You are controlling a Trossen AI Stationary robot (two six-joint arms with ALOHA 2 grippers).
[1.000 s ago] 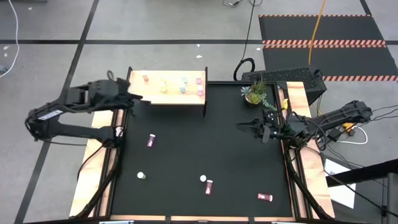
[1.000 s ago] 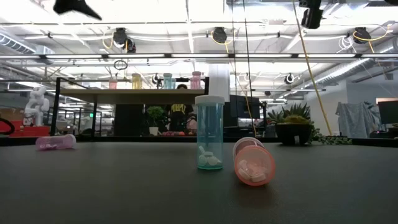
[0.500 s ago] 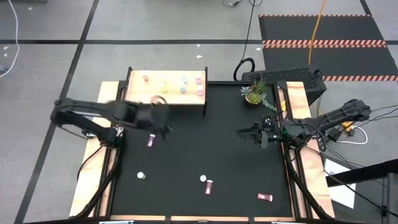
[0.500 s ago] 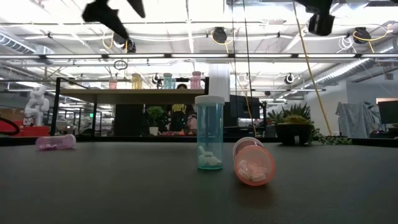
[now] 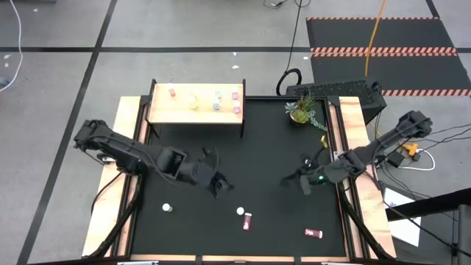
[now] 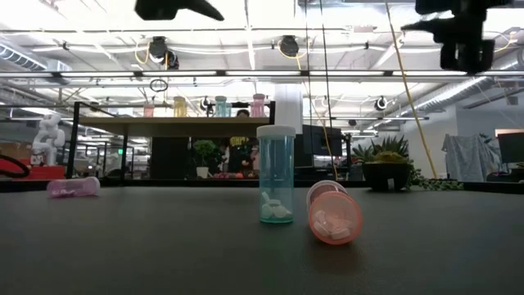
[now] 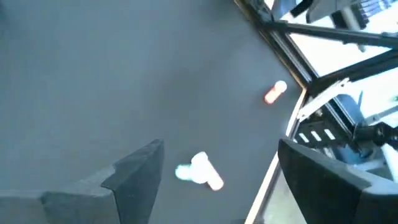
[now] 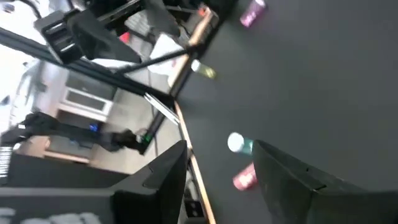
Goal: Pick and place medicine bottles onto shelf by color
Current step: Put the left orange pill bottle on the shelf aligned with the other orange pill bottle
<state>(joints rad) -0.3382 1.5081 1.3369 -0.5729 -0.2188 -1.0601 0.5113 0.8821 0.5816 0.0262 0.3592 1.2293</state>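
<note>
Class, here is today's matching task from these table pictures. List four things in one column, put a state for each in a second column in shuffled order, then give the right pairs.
Column one:
1. teal bottle
2. salmon bottle
3. shelf
4. left tool

Column two:
A. carrying several small bottles
B. standing upright on the black mat
C. open, holding nothing, up above the mat
D. lying on its side on the black mat

Pairs: 1-B, 2-D, 3-A, 4-C
</note>
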